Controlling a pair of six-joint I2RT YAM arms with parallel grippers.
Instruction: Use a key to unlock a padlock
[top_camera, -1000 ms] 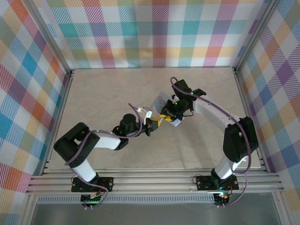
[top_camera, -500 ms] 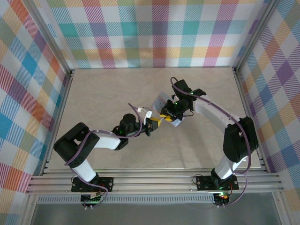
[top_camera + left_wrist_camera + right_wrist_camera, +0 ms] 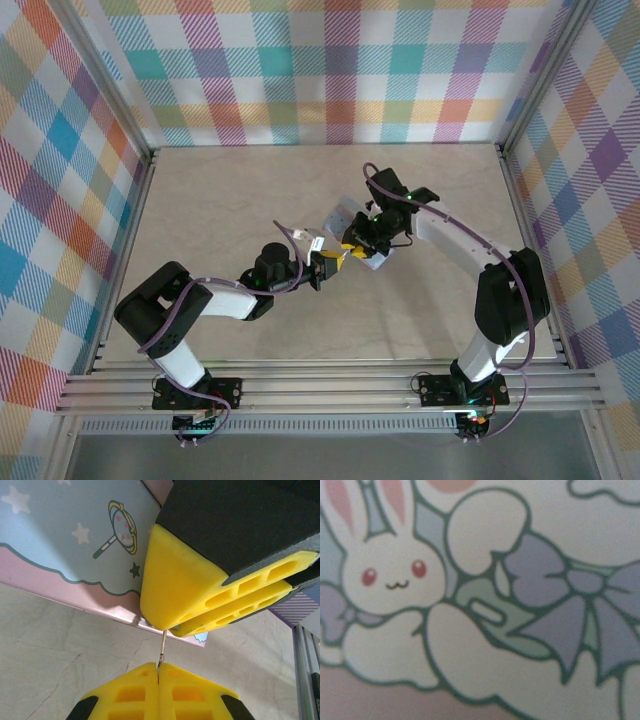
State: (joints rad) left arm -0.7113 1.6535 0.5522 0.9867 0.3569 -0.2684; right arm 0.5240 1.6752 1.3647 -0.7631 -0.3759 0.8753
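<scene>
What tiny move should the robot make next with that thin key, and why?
Probably slide the left tool forward slightly: it pinches the key, whose tip vanishes between the right tool fingers, with bare shaft showing between the two.

Pale blue box (image 3: 60,535) with pink band, yellow-tipped left pincer (image 3: 158,674), grey key (image 3: 162,647), beige marbled table (image 3: 55,655), pastel plaid walls (image 3: 330,70)

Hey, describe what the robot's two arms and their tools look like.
Both the left arm and the right arm have white link covers between bulky black joints, with purple cables looping alongside and small green lights. The left tool and the right tool each carry bright yellow wedge-shaped fingers with rectangular cut-outs, mounted on black bodies.
</scene>
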